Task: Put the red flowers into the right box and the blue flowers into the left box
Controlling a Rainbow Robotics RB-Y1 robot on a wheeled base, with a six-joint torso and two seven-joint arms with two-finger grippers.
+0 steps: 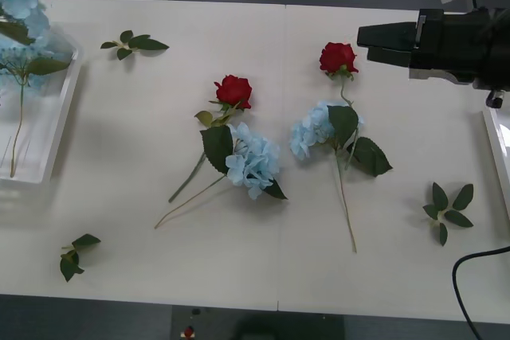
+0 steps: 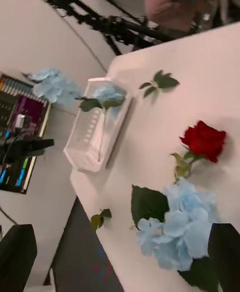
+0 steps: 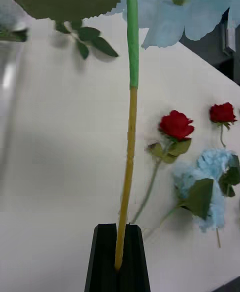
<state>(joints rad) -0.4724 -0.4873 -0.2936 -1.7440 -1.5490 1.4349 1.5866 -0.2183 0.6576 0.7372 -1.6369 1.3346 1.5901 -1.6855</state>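
The right gripper [image 1: 360,44] reaches in from the right edge, level above the table [image 1: 143,157], its black fingers [image 2: 17,252] spread and empty, just right of a red rose [image 1: 338,57]. The left gripper [image 3: 118,252] is pressed together on the yellow-green stem [image 3: 131,122] of a blue flower [image 3: 175,7], whose puffy pale cluster and broad leaf hang over the left box [image 1: 48,129]. On the table lie a second rose [image 1: 233,90] and two blue clusters [image 1: 253,161] [image 1: 312,129], stems overlapping. The right box [image 1: 500,157] sits at the right edge.
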